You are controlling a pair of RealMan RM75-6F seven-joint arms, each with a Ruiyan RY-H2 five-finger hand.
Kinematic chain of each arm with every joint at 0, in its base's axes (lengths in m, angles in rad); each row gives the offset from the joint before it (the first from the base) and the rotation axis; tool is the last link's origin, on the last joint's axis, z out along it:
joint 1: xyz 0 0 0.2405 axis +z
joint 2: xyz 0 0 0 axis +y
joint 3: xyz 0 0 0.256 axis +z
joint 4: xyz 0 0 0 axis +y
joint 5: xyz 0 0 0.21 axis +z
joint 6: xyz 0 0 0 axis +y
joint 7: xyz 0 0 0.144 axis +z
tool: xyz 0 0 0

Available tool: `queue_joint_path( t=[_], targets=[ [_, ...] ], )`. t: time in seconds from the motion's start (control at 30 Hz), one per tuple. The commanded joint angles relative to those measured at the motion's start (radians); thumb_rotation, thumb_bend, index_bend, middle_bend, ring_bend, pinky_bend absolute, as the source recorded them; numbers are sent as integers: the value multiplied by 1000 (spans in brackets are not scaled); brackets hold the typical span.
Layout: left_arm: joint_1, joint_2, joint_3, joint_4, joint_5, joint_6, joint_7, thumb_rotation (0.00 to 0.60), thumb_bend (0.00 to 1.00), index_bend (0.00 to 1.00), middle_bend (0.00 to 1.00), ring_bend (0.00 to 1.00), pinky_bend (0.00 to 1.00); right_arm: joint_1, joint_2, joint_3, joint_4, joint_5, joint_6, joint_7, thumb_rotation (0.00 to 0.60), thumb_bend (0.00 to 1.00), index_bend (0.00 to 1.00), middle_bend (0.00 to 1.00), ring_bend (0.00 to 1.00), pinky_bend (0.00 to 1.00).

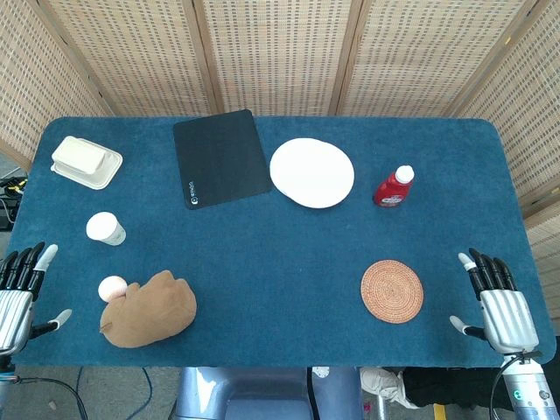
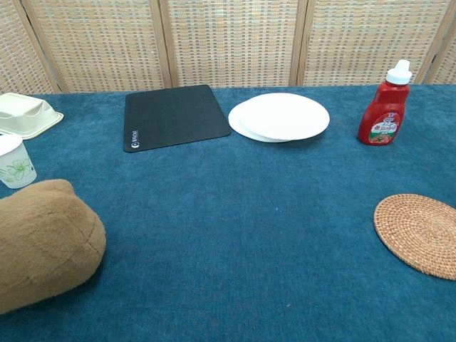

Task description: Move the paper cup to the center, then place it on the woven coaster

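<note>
The white paper cup (image 1: 105, 228) with a green print stands upright on the left side of the blue table; the chest view shows the cup (image 2: 14, 162) at its left edge. The round woven coaster (image 1: 392, 290) lies flat at the front right, also seen as the coaster (image 2: 420, 234) in the chest view. My left hand (image 1: 19, 292) hovers at the front-left table edge, fingers apart, holding nothing, below and left of the cup. My right hand (image 1: 498, 302) is at the front-right edge, right of the coaster, fingers extended and empty. Neither hand shows in the chest view.
A brown plush toy (image 1: 150, 307) with a pink ball (image 1: 112, 288) lies just in front of the cup. A cream lidded box (image 1: 86, 162), a black mouse pad (image 1: 220, 157), white plates (image 1: 311, 172) and a ketchup bottle (image 1: 393, 187) line the far half.
</note>
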Motion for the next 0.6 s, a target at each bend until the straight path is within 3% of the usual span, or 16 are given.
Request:
queue_joint_path(
  t=[0.03,0.6],
  targets=[
    [-1,0,0,0,0,-1,-1,600,133,0,0,0,0,-3,-4,4,4,-7,14,1,600,18,0,0,0,0],
    [-3,0,1,1,5,-2,-11,600,133,0,0,0,0,-8,-14,9,20,-23,37,12,600,18,0,0,0,0]
  ],
)
